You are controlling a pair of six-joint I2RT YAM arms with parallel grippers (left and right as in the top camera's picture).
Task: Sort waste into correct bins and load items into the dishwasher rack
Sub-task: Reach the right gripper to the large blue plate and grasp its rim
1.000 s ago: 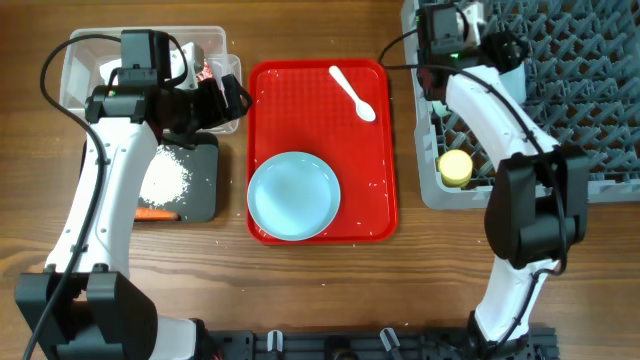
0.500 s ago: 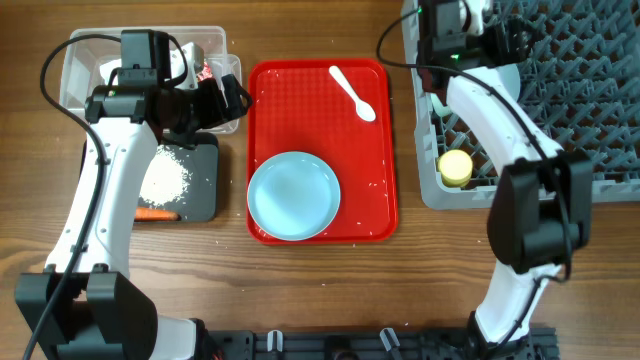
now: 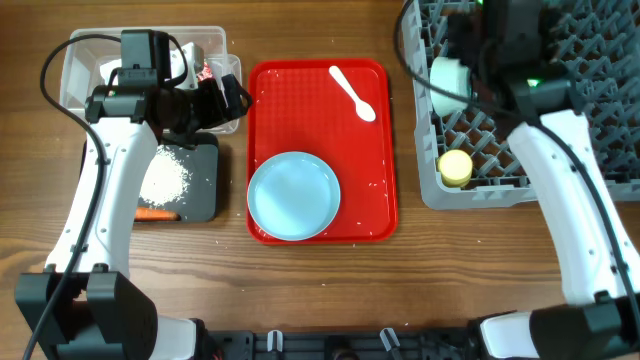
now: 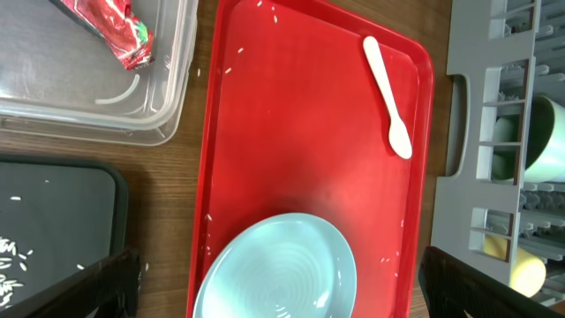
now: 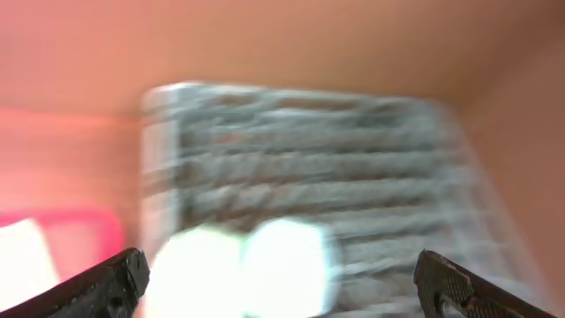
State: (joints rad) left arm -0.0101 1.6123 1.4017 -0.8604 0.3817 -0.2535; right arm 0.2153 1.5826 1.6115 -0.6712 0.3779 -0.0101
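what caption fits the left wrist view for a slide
A white plastic spoon and a round pale blue plate lie on the flat red tray

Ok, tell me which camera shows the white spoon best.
Left wrist: the white spoon lies whole, sharp and large on the red tray. Overhead shows the white spoon whole too, only smaller. The right wrist view is badly blurred; no spoon can be made out there.

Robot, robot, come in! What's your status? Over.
Left fingers open, empty. Right fingers open, empty. Large pale blue plate, white plastic spoon on flat red tray. Nothing covers them.
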